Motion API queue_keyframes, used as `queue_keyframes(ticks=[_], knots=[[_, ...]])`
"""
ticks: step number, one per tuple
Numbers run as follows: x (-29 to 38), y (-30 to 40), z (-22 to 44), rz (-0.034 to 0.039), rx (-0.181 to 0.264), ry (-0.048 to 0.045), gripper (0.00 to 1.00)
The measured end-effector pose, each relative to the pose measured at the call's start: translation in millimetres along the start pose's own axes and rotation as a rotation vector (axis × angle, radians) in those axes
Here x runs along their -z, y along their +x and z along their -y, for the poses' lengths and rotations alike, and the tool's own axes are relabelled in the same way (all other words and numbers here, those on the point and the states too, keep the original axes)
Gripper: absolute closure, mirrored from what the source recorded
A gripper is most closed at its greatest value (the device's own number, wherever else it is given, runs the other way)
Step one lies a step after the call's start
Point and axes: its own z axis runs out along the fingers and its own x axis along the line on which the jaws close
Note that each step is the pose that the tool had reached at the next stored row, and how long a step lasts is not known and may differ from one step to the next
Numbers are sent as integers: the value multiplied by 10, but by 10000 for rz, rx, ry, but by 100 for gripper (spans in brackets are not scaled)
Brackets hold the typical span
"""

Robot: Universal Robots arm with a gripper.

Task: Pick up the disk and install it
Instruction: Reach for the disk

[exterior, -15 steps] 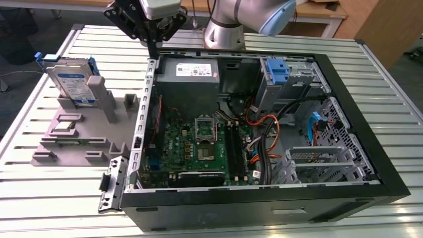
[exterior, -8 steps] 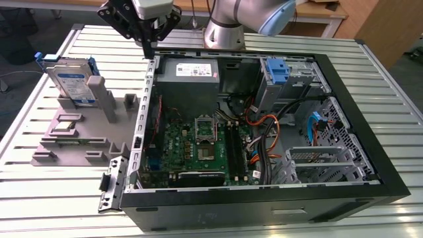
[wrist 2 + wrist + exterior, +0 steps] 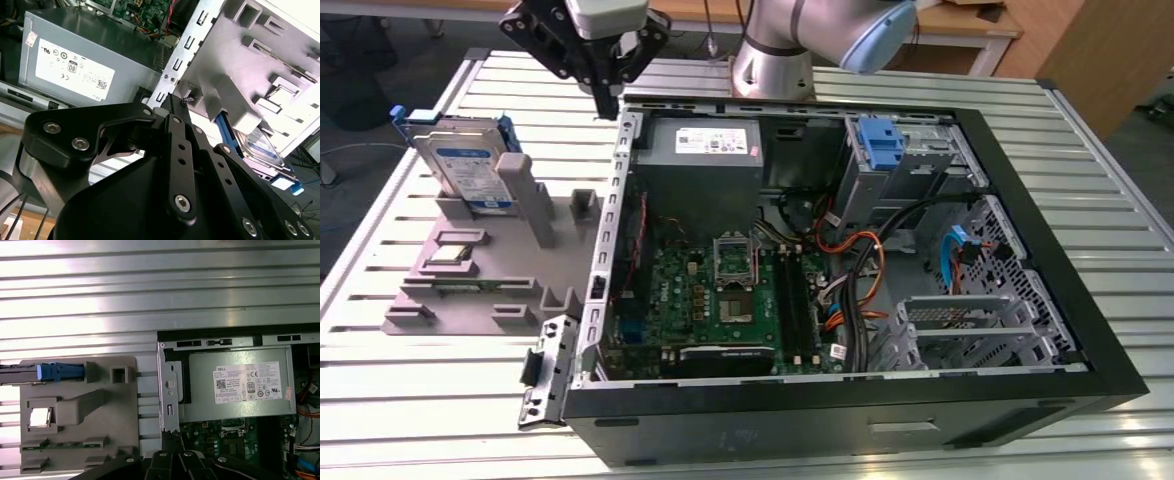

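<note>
Fingers [image 3: 606, 96] of black metal, closed and empty, hang just beside the open computer case's steel rim [image 3: 628, 140] and could clip it, well apart from the upright blue-railed silver disk [image 3: 467, 165].

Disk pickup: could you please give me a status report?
Pincer shut, empty, over case edge. Disk upright in grey fixture, ungripped. Grey post beside it.

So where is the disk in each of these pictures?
Exterior view: disk stands upright in the grey holder, on that view's left.
Second wrist view: disk at the holder's edge.
First wrist view: disk edge-on at the holder's edge.
Shared landmark: the power supply.
</note>
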Motion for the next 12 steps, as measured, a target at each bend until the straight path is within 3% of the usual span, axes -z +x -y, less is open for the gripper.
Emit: queue_keyframes(ticks=[6,12], knots=[[-12,135,7,0,0,0,89],[-29,319,5,0,-3,-1,89]])
